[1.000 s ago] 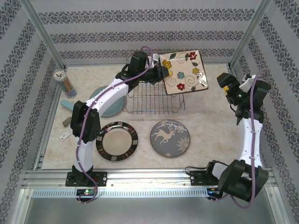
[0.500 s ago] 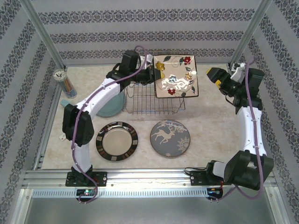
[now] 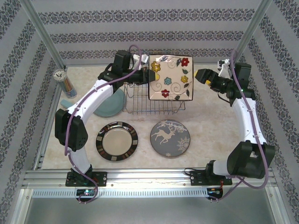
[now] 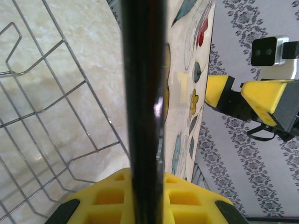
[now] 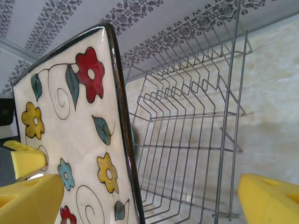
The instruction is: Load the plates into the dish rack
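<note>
The square cream floral plate (image 3: 170, 78) hangs nearly flat over the dish rack (image 3: 154, 103), and my left gripper (image 3: 150, 77) is shut on its left edge. In the left wrist view its dark rim (image 4: 142, 93) runs edge-on between my yellow pads (image 4: 107, 198). My right gripper (image 3: 202, 76) stands open just right of the plate's right edge, a small gap apart. In the right wrist view the plate (image 5: 70, 140) shows in front of the rack (image 5: 196, 140), with my fingers (image 5: 28, 200) wide. The brown-rimmed plate (image 3: 117, 141) and reindeer plate (image 3: 170, 138) lie flat in front of the rack. The light-blue plate (image 3: 112, 103) lies left of it, half under my left arm.
A cup of coloured pens (image 3: 63, 79) stands at the far left, with small bits (image 3: 65, 135) near the left edge. Metal frame posts (image 3: 42, 35) rise at the back corners. The patterned wall is close behind the rack.
My left arm has swung the floral plate leftward and squared it up over the rack. My right gripper has moved left, up to the plate's right edge.
</note>
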